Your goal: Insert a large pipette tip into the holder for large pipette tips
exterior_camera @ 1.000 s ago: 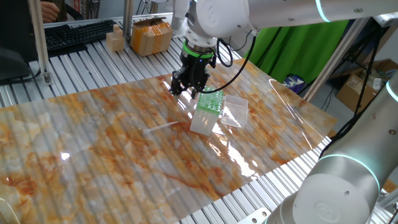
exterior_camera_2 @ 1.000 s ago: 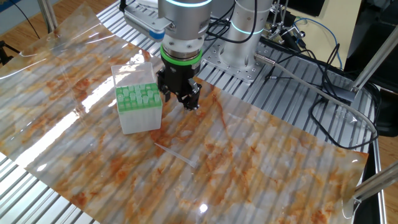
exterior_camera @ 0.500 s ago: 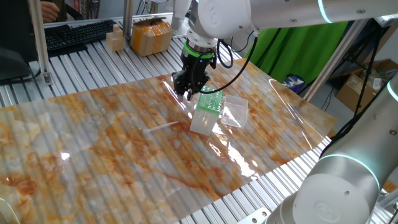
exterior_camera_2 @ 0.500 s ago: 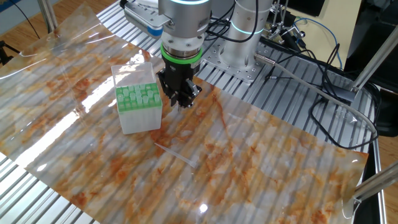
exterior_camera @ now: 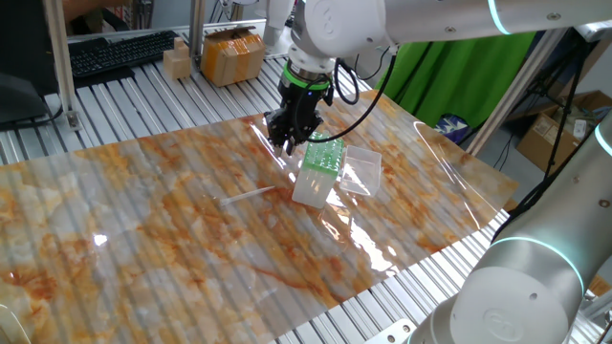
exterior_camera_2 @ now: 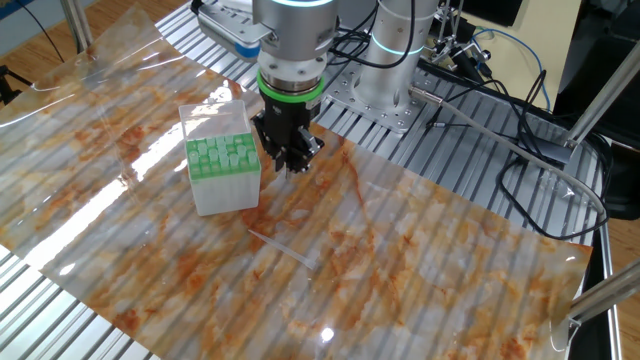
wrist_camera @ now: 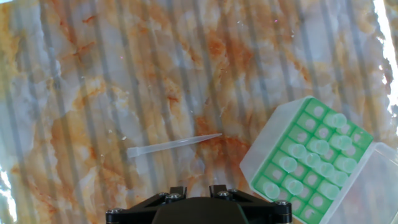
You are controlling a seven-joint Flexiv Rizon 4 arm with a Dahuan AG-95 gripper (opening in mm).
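While the large pipette tip [wrist_camera: 174, 145] is lying flat on the desk [wrist_camera: 93, 74], just beside the holder for large pipette tips [wrist_camera: 311, 158], I am hovering above, in the approach step. My fingers [exterior_camera_2: 286, 163] are carrying nothing; their gap I cannot tell. Next I judge a descent and a grasp across the shaft are needed. It is looking thin, translucent, tapering toward the holder.

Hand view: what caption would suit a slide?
Loose pipette tip lies on marbled sheet beside the green-topped holder.
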